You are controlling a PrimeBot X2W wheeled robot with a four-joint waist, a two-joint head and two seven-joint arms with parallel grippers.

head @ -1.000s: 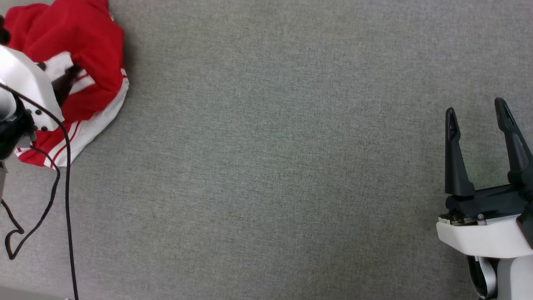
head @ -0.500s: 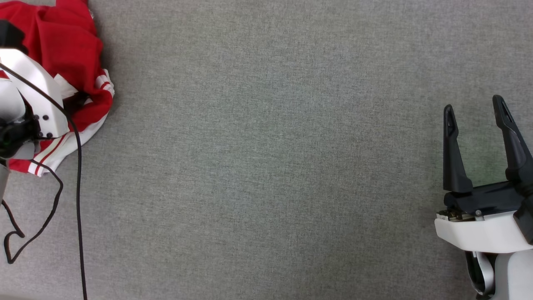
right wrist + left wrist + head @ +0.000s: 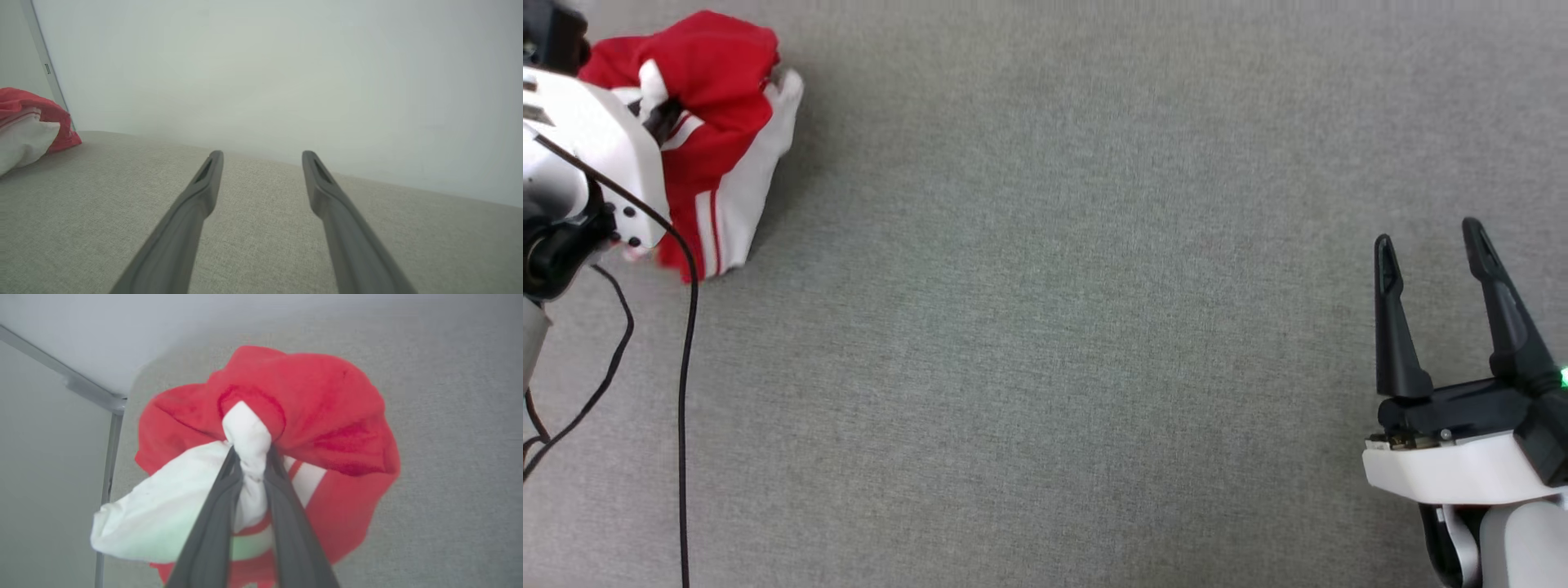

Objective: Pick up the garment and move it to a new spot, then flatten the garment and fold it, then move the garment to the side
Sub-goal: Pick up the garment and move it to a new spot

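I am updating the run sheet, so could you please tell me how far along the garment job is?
Done: the grasp, with the left claw clamped on a white fold of the garment. In hand: the pick-up, the garment bunched at the far left of the grey surface. Left: carrying it to a new spot, flattening, folding and setting it aside; the right claw stands open.

No text, number, brand or sign showing legibly, crumpled red-and-white jersey garment [image 3: 723, 98] presenting only plain cloth and striped trim, small dark mark on pale upright frame strip [image 3: 48, 68] being too small to read
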